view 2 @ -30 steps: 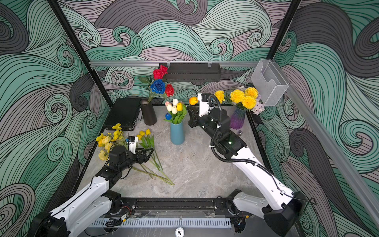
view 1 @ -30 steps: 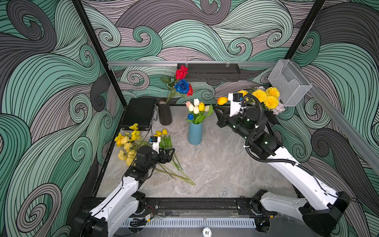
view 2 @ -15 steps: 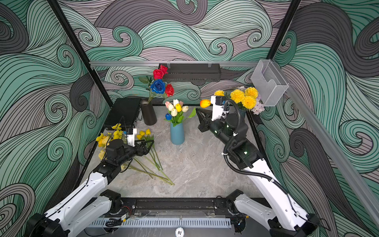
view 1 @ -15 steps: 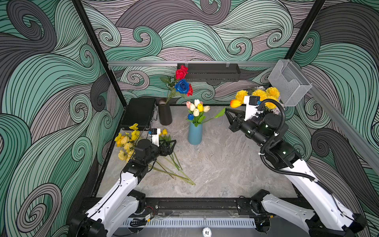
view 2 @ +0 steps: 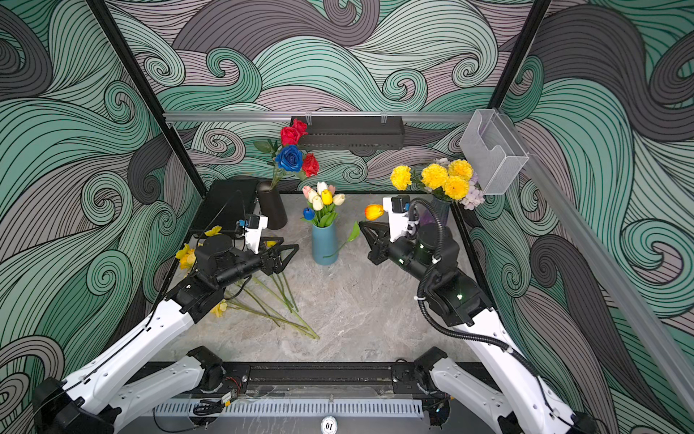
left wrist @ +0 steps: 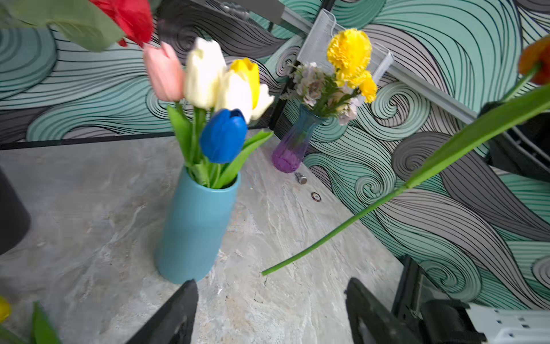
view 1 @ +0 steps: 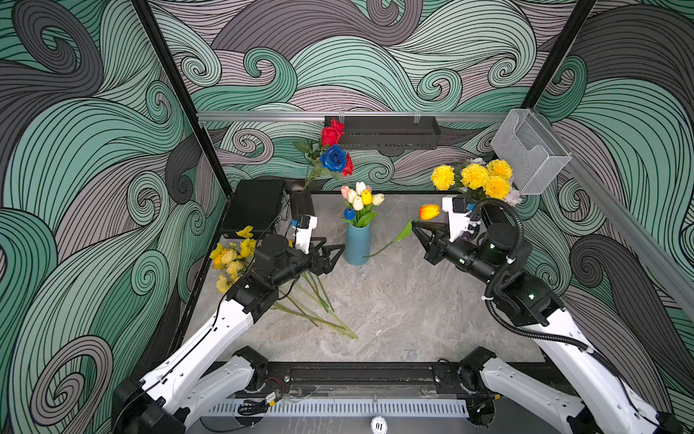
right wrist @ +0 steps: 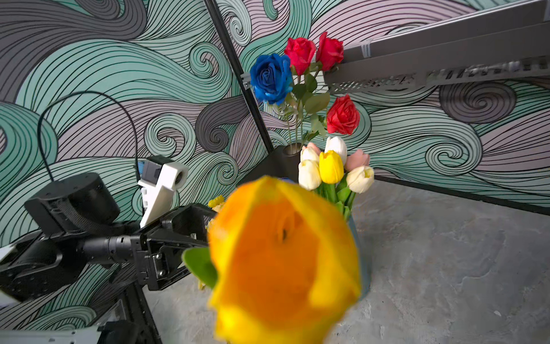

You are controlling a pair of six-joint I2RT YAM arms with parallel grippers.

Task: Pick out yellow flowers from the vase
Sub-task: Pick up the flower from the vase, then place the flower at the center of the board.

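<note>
Now: right gripper (view 1: 414, 224) clamps yellow-orange tulip (view 1: 429, 212) stem; left gripper (view 1: 337, 259) jaws apart (empty); base sticker (view 1: 378, 425) reads "01".

Beyond the parted fingers (left wrist: 174, 320), a teal vase (left wrist: 193, 229) holds a yellow tulip (left wrist: 249, 71) among others.

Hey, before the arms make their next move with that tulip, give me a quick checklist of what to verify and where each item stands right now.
1. Grip: right gripper shut on stem of orange-yellow tulip: ok.
2. Stem end clear of blue vase: ok, beside it, apart.
3. Receiver: left gripper open and empty: ok.
4. Blue vase upright: ok.
5. All yellow flowers out: not ok; a yellow tulip sits in the blue vase, pompoms in the purple vase.
6. Room on the pile: cannot tell; the left arm covers part.
</note>
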